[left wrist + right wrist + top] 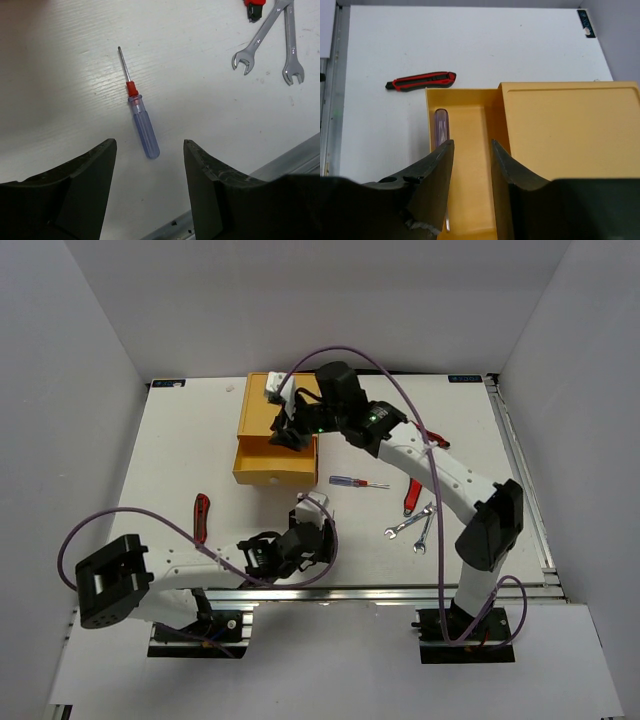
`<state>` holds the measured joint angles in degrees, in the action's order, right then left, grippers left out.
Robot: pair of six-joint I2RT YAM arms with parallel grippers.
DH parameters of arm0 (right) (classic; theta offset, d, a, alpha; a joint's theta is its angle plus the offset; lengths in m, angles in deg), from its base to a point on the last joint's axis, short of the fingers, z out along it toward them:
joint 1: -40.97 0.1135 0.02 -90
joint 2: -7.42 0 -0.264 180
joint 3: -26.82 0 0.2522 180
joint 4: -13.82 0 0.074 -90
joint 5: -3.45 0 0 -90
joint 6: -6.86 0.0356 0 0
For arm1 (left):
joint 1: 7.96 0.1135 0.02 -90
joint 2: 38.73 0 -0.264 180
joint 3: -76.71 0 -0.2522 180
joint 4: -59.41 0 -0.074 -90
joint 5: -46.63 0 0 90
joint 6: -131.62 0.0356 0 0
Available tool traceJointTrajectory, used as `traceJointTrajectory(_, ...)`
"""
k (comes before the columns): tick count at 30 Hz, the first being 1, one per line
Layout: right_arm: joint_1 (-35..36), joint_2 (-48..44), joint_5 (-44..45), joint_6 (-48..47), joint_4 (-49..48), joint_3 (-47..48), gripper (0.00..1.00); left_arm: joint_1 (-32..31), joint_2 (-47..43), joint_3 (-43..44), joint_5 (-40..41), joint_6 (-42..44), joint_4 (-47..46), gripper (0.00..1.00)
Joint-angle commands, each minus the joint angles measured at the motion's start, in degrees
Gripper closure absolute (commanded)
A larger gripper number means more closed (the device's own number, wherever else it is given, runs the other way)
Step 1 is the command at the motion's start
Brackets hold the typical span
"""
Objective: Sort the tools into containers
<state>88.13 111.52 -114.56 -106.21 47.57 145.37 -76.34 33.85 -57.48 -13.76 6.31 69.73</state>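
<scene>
The yellow chest [262,400] stands at the back with its yellow top drawer [270,468] pulled out; the lower drawers are hidden. My right gripper [288,432] hovers over the drawer, open and empty [471,145]. A clear-handled screwdriver [441,125] lies inside the drawer [470,115]. My left gripper [312,525] is open and empty [149,145], just short of a blue-and-red screwdriver [142,125] on the table [358,482]. Two silver wrenches [415,525] lie to the right [260,35]. Red-handled pocket tools lie at left [201,517], right [412,497] and far right [432,437].
The chest's top [570,125] fills the right of the right wrist view; a red-and-black pocket tool [421,80] lies on the white table beyond the drawer. A metal rail [295,160] runs along the table's near edge. White walls enclose three sides.
</scene>
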Motion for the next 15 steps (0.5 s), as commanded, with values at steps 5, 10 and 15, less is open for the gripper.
traceJointTrajectory(5, -6.45, -14.16, -2.84, 3.64, -2.5, -5.46, 0.59, -0.09, 8.98, 9.25, 1.32, 0.59, 7.91, 0.33)
traceJointTrajectory(10, -14.53, -21.63, -4.59, 5.49, -3.2, -15.57, 0.58, 0.0, 16.35, 15.93, 3.53, 0.15, 14.5, 0.33)
traceJointTrajectory(15, -19.55, -27.01, -4.95, 5.4, -3.64, -23.57, 0.57, 1.49, 23.21, 21.11, 1.33, -0.02, 19.34, 0.34)
